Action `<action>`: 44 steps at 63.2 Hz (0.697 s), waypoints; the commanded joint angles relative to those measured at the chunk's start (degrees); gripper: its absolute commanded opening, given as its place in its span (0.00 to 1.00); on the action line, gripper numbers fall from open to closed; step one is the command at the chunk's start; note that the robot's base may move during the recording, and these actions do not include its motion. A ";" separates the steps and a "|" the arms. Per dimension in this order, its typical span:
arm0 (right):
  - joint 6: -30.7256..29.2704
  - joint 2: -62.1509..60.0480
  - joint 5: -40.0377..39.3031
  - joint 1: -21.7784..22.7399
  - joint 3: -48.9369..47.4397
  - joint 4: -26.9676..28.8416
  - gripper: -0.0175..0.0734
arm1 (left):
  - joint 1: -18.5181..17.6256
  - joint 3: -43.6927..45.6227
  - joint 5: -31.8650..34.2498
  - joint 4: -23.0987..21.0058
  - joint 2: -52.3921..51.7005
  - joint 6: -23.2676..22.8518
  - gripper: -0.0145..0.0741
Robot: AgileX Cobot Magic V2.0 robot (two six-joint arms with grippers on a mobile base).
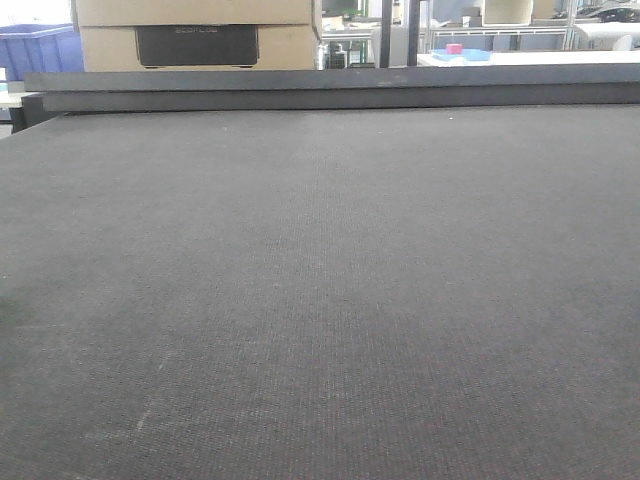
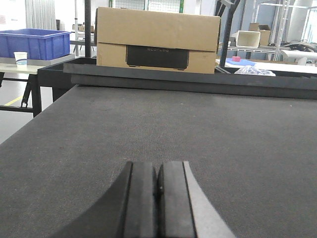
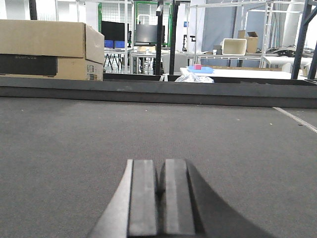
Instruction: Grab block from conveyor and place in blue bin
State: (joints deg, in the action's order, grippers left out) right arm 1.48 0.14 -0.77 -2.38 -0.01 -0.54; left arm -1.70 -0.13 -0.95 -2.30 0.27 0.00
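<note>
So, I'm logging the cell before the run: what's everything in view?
conveyor: one, dark grey, fills every view's foreground
rail: one, dark, along its far edge
cardboard box: one, tan with black panel, behind the rail
blue bin: one, blue, far left, off the conveyor
cup: one, white, just before the bin
pink object: one, pink, far background, right
left gripper: one, black, shut, low over the conveyor
right gripper: one, black, shut, low over the conveyor

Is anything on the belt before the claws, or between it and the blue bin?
Nothing lies on the belt before the left gripper or right gripper; no block shows. Only the rail and the white cup front the blue bin.
</note>
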 commanded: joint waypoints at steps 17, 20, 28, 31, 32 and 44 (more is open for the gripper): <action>-0.11 -0.14 -1.01 -0.09 0.01 -0.41 0.01 | -0.20 0.13 0.95 0.05 -0.27 0.00 0.04; -0.11 -0.14 -1.01 -0.09 0.01 -0.41 0.01 | -0.23 0.13 1.42 0.05 -0.27 0.00 0.04; -0.11 -0.14 -1.01 -0.09 0.01 -0.41 0.01 | -0.23 0.13 2.58 0.05 -0.27 0.00 0.04; -0.11 -0.14 -1.01 -0.09 0.01 -0.41 0.01 | -0.23 0.13 2.58 0.05 -0.27 0.00 0.04; -0.11 -0.14 -1.01 -0.09 0.01 -0.41 0.01 | -0.23 0.13 2.58 0.05 -0.27 0.00 0.04; -0.11 -0.14 -1.01 -0.09 0.01 -0.41 0.01 | -0.23 0.13 2.58 0.05 -0.27 0.00 0.04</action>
State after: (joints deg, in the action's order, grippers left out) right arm 1.48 0.14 -0.77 -2.38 -0.01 -0.54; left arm -1.70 -0.13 0.32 -2.30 0.27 0.00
